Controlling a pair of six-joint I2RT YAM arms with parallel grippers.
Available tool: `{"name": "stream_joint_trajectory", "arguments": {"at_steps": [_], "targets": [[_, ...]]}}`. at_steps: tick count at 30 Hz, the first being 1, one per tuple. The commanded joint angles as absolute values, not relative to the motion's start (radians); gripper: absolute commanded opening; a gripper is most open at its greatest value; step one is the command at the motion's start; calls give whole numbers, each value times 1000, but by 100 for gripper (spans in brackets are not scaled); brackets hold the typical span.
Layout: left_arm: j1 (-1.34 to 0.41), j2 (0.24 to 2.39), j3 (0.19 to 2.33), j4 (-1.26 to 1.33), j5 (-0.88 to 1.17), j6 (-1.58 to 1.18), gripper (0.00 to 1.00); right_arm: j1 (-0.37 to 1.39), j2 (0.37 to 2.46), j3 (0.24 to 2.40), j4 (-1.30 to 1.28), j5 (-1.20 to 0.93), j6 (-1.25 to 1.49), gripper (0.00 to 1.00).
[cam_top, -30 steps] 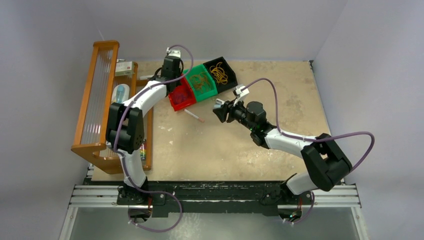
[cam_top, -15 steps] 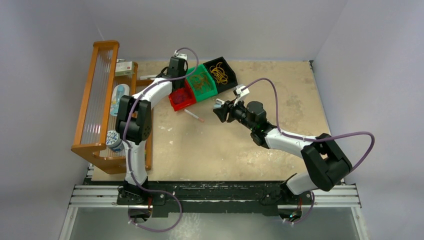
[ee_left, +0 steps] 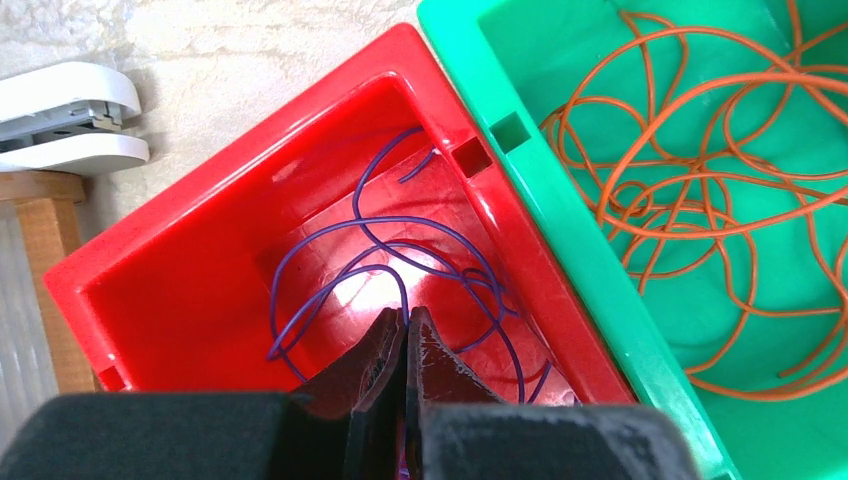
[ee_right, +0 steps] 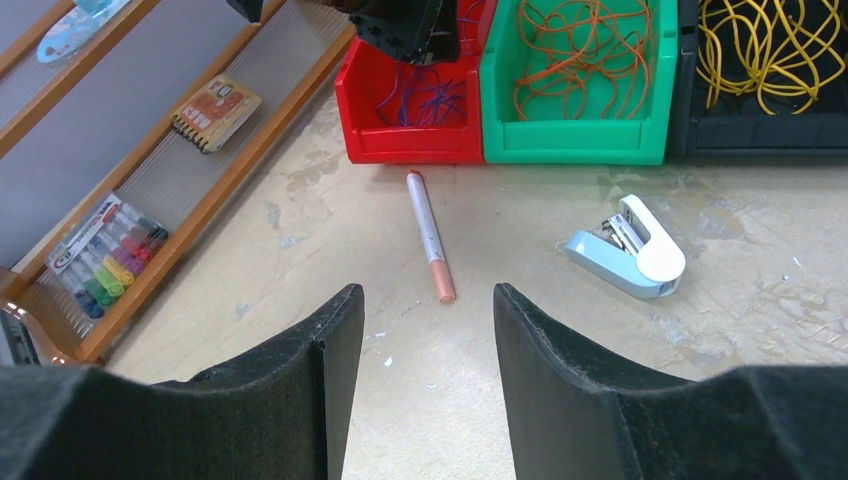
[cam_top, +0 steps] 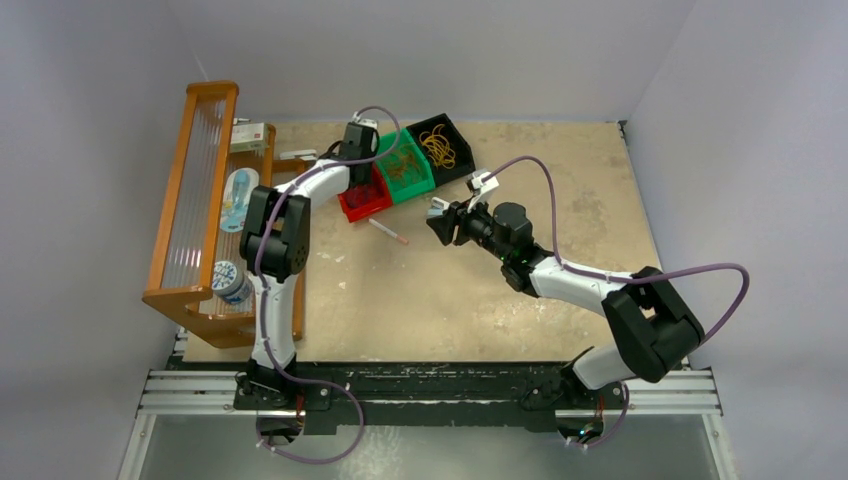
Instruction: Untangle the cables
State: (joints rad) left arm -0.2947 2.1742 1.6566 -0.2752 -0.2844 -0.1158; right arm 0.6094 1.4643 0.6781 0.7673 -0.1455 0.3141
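Thin purple cables lie tangled in a red bin. My left gripper reaches into that bin, jaws shut on a purple cable strand that runs in between the fingertips. In the top view the left gripper sits over the red bin. Orange cables fill the green bin and yellow cables fill the black bin. My right gripper is open and empty, above the bare table, pointing at the bins; it also shows in the top view.
A pink-tipped pen lies on the table in front of the red bin. A blue-white stapler lies right of it. A white stapler lies beside the wooden shelf, which holds markers, a tape roll and small packs.
The left arm has swung right and the left gripper has moved down into the red bin. The right arm has not moved.
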Motion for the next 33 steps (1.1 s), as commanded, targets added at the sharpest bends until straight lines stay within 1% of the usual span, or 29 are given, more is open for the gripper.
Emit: {"name": "stream_joint_trajectory", "arguments": {"at_steps": [1, 11, 13, 16, 19, 26, 33], "targets": [[-289, 2192, 1670, -231, -309, -140, 0, 606, 1429, 669, 794, -121, 310, 54], [-289, 2187, 1653, -225, -356, -170, 0, 607, 1419, 666, 789, -120, 306, 54], [-289, 2167, 1648, -221, -356, -182, 4, 607, 1419, 666, 788, -120, 305, 54], [-290, 2130, 1637, -211, -356, -196, 14, 607, 1419, 667, 786, -120, 302, 54], [-289, 2104, 1634, -213, -349, -206, 21, 606, 1420, 667, 788, -119, 303, 54], [-289, 2044, 1637, -229, -349, -224, 31, 607, 1426, 670, 791, -123, 305, 55], [-289, 1997, 1639, -248, -361, -225, 38, 607, 1438, 677, 794, -133, 307, 55]]}}
